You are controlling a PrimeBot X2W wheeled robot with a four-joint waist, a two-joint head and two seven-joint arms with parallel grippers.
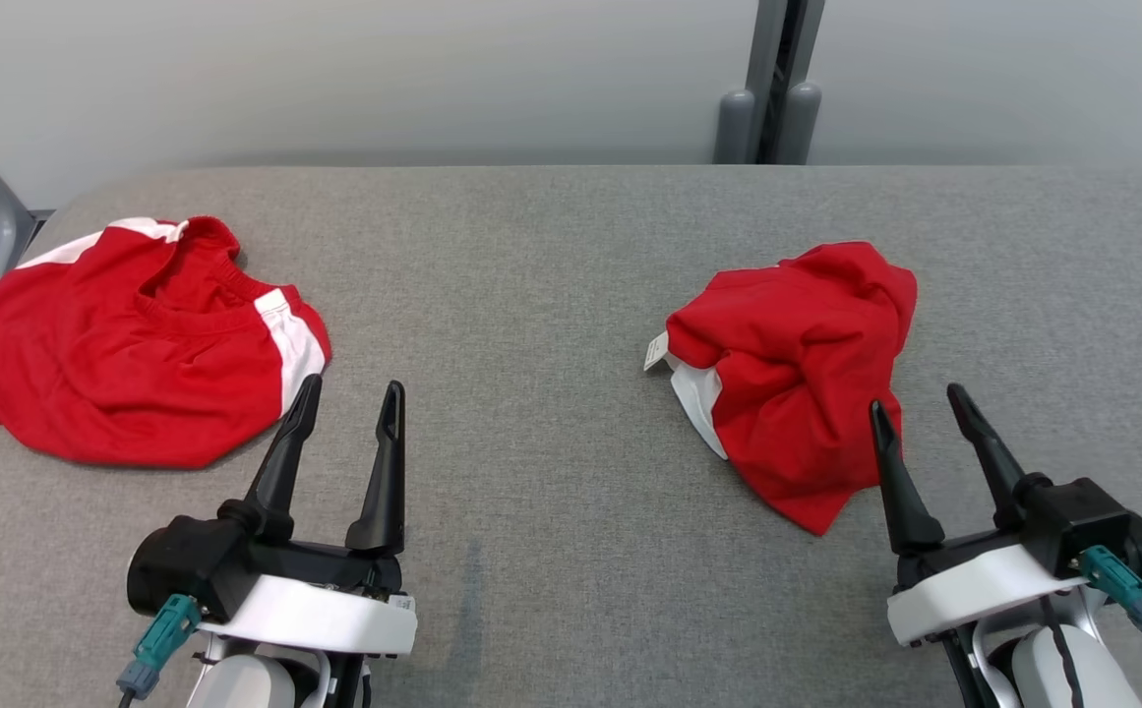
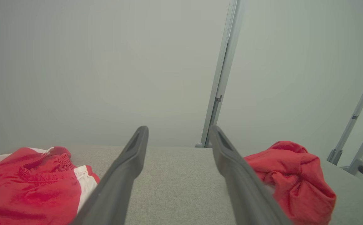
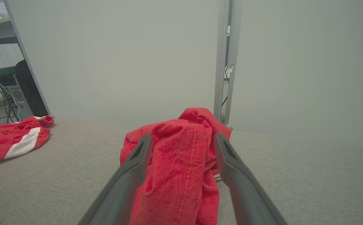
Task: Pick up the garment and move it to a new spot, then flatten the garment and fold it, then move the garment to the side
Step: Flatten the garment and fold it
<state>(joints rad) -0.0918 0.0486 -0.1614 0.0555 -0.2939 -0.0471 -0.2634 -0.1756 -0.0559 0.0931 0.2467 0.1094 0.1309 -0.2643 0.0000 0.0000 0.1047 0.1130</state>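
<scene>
Garments in red, two of them, lie on the grey table [image 1: 551, 295] in front of me. At the far left is the flatter garment [image 1: 118, 344], spread out with white stripes and its waistband turned to the back. Just beside its right edge hovers the left gripper [image 1: 353, 383], with fingers wide apart and nothing between them. To the right of the middle sits the crumpled garment [image 1: 797, 364], bunched in a heap, with white cloth and a small white label [image 1: 656, 351] showing at its left side. The right gripper [image 1: 915, 398] is at the near edge of this heap, also fully spread and gripping nothing. In the right wrist view the cloth lies just ahead between the two fingers; I cannot tell if they touch it.
</scene>
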